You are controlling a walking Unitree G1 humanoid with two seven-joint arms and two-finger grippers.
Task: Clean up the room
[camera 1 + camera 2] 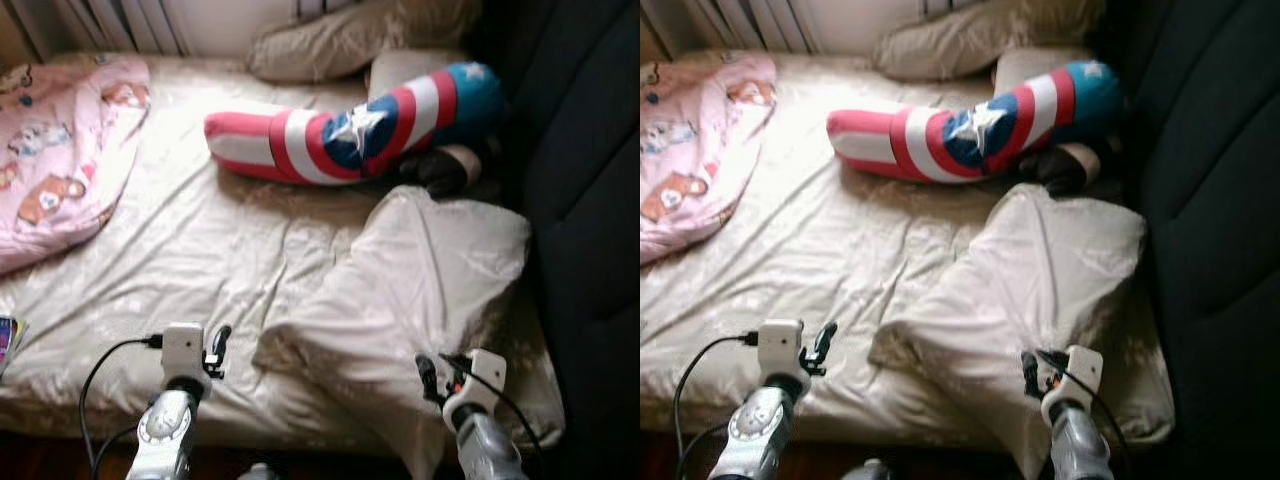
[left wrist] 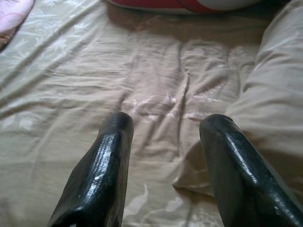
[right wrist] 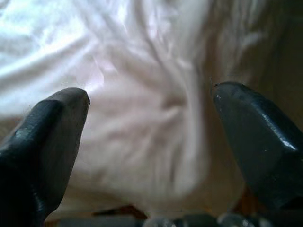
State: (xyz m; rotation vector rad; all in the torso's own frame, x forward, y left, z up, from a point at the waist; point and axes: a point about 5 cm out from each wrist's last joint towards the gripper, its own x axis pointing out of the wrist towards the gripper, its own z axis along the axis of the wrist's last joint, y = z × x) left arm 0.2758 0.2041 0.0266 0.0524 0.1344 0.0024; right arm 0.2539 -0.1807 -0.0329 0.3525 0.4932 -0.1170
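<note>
Right end effector, fingers spread and empty, hovers over a soft, creased beige pillow. Left end effector, likewise released, hangs above the bed's wrinkled satin sheet.

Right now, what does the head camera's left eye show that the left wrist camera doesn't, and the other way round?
The left eye view alone takes in the beige pillow at the head of the bed and the dark couch back. The left wrist view alone gives a close look at the left end effector, fingers apart above the wrinkled sheet. Both share that sheet, the striped star cushion and the pale pillow nearby.
</note>
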